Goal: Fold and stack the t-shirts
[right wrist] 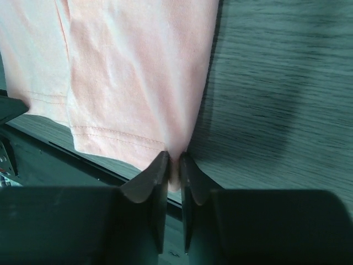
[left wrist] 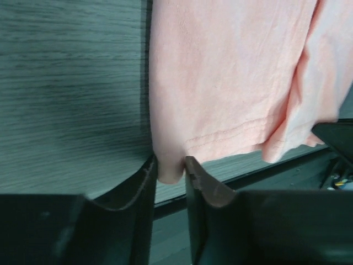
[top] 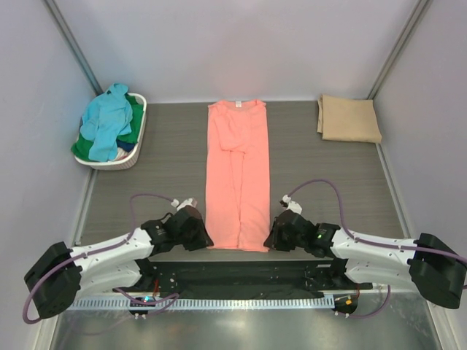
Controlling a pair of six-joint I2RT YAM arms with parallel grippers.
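The salmon-pink t-shirt (top: 237, 175) lies folded into a long narrow strip down the middle of the table, collar at the far end. My left gripper (top: 206, 238) is shut on its near left hem corner (left wrist: 169, 168). My right gripper (top: 268, 238) is shut on its near right hem corner (right wrist: 174, 165). The tan t-shirt (top: 348, 118) lies folded at the far right. Light blue (top: 106, 117) and green (top: 89, 148) t-shirts are heaped in the basket. The teal one is not clearly told apart.
A white slotted laundry basket (top: 131, 158) stands at the far left against the wall. Grey walls close in the left, right and far sides. The table's near edge (top: 233, 255) runs just under the shirt's hem.
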